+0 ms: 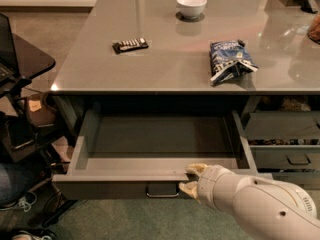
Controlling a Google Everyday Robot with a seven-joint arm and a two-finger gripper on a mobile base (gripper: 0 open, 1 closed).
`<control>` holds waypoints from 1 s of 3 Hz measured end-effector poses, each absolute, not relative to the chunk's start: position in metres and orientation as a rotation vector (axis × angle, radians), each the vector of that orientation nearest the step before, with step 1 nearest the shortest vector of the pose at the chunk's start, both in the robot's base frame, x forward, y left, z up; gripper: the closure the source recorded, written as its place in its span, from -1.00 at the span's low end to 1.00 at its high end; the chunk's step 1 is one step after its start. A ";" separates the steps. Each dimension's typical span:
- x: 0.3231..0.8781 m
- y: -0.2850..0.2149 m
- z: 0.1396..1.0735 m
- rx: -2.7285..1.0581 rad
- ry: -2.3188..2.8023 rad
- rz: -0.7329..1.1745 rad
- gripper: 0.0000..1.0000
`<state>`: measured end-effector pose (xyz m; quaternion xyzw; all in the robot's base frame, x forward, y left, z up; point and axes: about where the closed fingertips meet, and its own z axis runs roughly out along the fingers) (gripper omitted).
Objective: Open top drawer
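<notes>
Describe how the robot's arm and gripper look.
The gripper, at the top drawer's front edge, is pale cream-yellow. Behind it the arm is a smooth, rounded white shell in ringed segments, with a small dark dot on its side. No cables show on the arm.
</notes>
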<state>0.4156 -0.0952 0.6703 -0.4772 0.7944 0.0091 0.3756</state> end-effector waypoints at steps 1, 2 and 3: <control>0.416 -0.095 0.673 -1.221 2.033 0.023 1.00; 0.410 -0.096 0.672 -1.213 2.036 0.022 1.00; 0.410 -0.095 0.674 -1.213 2.036 0.022 1.00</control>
